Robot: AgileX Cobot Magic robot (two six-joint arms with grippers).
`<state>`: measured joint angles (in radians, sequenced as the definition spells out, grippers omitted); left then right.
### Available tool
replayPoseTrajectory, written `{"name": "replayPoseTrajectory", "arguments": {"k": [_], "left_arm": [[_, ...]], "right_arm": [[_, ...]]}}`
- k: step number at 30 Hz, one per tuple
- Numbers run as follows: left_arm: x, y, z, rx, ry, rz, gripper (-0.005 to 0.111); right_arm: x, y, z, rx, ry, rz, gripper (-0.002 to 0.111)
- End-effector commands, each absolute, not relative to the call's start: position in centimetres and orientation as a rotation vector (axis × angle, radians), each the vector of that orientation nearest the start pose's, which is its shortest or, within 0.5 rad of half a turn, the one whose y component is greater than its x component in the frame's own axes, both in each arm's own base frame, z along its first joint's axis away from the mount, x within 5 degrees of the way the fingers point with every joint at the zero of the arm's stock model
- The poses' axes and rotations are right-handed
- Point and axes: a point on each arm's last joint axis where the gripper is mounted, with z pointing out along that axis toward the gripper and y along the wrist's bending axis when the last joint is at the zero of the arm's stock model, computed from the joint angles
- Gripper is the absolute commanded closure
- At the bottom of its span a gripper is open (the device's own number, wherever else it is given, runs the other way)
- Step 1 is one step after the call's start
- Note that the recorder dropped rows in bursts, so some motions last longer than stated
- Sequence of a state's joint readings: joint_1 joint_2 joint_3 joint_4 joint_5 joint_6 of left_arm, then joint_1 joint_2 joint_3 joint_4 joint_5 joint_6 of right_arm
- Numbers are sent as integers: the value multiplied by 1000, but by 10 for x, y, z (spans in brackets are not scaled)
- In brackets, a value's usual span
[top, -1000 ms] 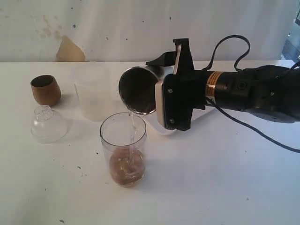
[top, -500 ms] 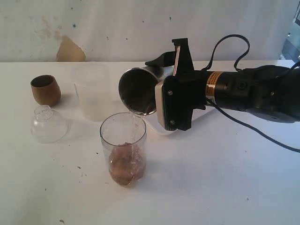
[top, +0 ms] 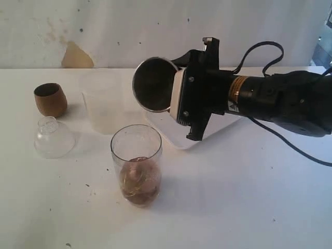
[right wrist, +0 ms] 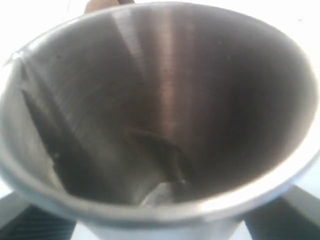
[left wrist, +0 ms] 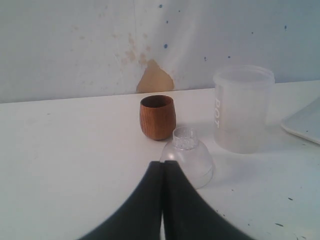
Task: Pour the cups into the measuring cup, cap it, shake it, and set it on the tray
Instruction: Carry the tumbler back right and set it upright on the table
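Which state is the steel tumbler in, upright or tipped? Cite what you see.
Tipped. The steel tumbler lies almost sideways in the right end effector, its mouth showing toward the exterior camera; nothing pours from it.

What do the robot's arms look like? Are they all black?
Mostly black. The right arm is a thick black tube with an orange label band near its wrist, a thin black cable looping over it, and a white plate beside its jaws. The left arm's jaws are two smooth, curved black pieces.
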<state>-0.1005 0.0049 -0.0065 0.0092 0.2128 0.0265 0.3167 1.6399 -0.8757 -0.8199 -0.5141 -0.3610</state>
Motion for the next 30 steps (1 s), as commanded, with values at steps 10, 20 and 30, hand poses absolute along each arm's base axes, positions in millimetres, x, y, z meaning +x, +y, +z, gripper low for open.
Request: {"name": "replayPoseTrajectory", "arguments": {"k": [10,20,30], "left_arm": [[56,-6,195,112,1684,-60,107],[56,-6,195,112,1684,-60,107],[56,-6,195,112,1684,-60,107]], "right_arm": [[338,111,256,-633,1580,101,108],[359,67,239,-227,1700,121,108],[379,-16,197,28,1746,91,108]]}}
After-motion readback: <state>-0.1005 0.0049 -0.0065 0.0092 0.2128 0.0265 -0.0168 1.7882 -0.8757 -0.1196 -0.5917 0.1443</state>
